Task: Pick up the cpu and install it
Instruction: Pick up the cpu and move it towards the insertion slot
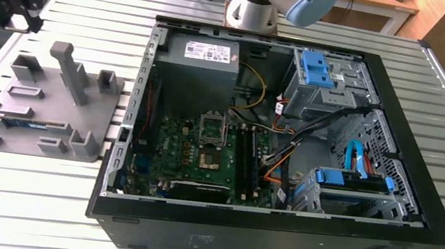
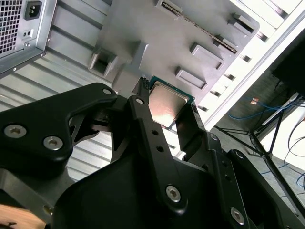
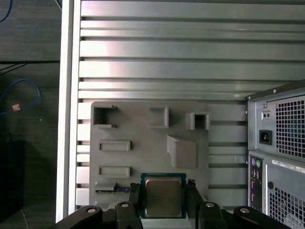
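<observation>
One cpu [image 3: 163,198], apparently in tool [image 3: 162,187], edge hidden

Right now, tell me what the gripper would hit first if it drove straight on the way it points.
Likely the grey fixture tray: the gripper, shut on the cpu, points at its edge in the first wrist view; depth is unclear.
</observation>
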`<control>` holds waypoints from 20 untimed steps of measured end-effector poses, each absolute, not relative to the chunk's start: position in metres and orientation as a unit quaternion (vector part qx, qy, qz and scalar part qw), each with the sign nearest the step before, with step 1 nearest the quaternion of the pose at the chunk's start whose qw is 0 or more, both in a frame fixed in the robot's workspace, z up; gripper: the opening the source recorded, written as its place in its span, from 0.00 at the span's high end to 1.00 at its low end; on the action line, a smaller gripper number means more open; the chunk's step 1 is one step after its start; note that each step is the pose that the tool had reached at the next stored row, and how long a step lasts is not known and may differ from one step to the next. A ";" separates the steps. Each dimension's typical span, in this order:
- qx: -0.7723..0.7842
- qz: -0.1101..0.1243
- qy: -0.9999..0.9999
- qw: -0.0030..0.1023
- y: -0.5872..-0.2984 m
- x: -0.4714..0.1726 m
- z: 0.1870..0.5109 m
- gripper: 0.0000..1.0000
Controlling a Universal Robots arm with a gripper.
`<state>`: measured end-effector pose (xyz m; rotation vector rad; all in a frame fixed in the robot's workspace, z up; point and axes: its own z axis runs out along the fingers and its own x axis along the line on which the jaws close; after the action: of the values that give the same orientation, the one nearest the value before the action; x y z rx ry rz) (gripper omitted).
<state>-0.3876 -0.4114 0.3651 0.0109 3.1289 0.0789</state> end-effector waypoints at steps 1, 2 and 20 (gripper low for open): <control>0.003 0.025 1.000 0.006 -0.411 -0.387 0.365 0.53; 0.004 0.025 1.000 0.006 -0.411 -0.386 0.365 0.53; 0.003 0.025 1.000 0.006 -0.411 -0.372 0.365 0.53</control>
<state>-0.3717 -0.4114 0.3652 0.0109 3.1289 0.0789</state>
